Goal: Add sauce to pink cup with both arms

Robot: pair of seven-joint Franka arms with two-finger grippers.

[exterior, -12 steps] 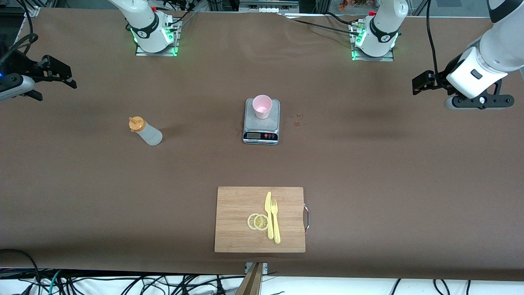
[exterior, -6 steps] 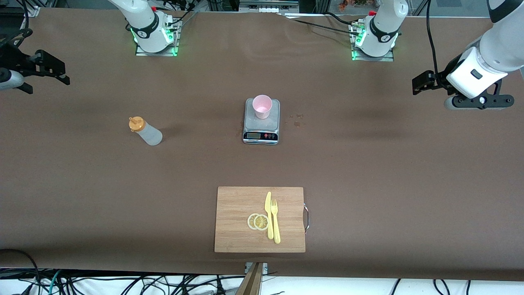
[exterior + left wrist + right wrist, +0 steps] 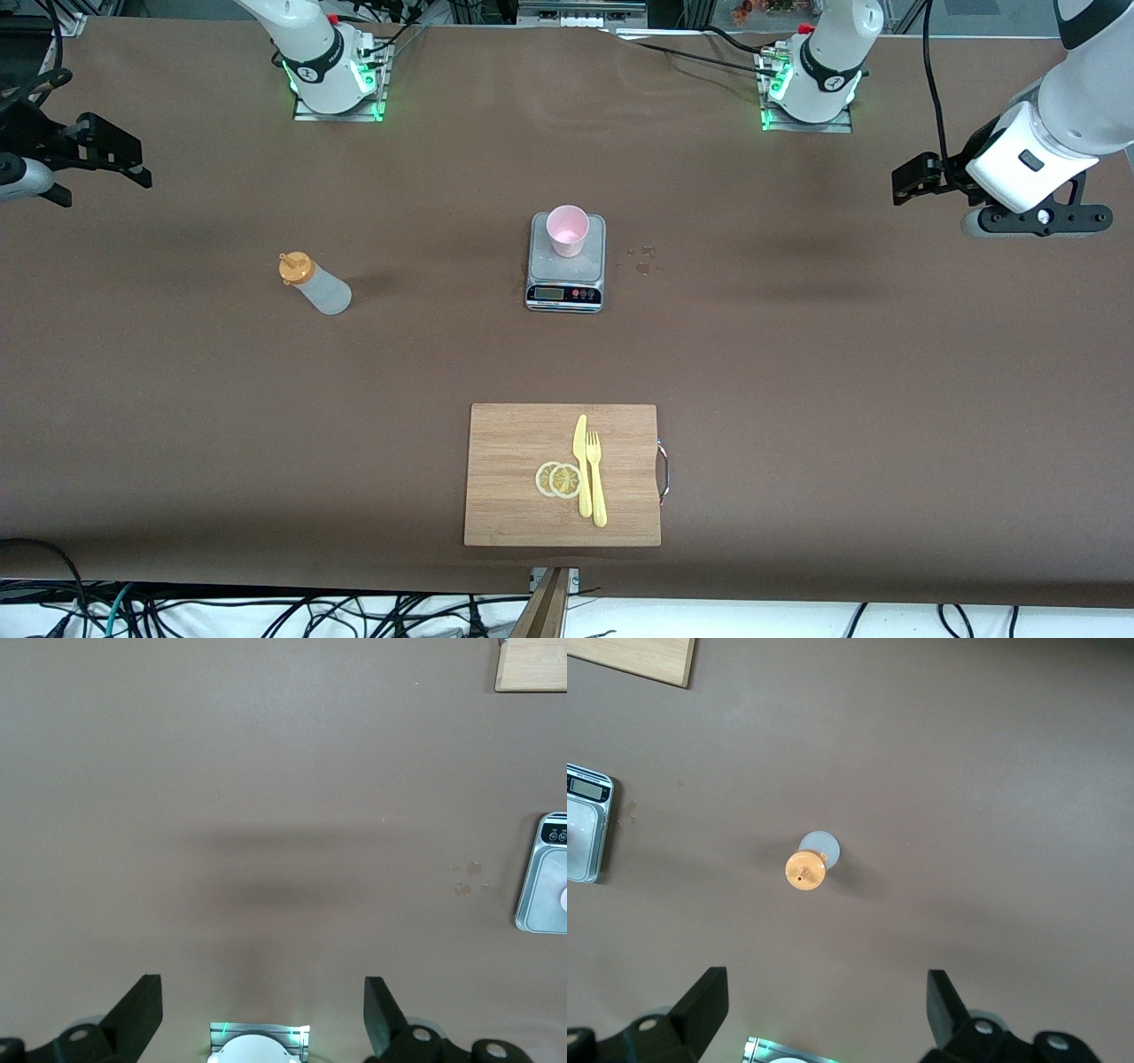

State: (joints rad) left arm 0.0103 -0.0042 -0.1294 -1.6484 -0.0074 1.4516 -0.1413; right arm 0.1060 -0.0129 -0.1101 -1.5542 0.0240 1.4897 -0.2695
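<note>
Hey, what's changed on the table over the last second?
Only the right gripper moved: it rose and drew back toward the right arm's end of the table, open and empty. The left gripper hangs open over the left arm's end, unmoved. The sauce bottle, the pink cup on the scale and the cutting board stayed put.

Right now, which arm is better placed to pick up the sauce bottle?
The right arm, I'd judge. Its right gripper is open over the sauce bottle's end of the table; the left gripper is over the table's far end, past the pink cup.
</note>
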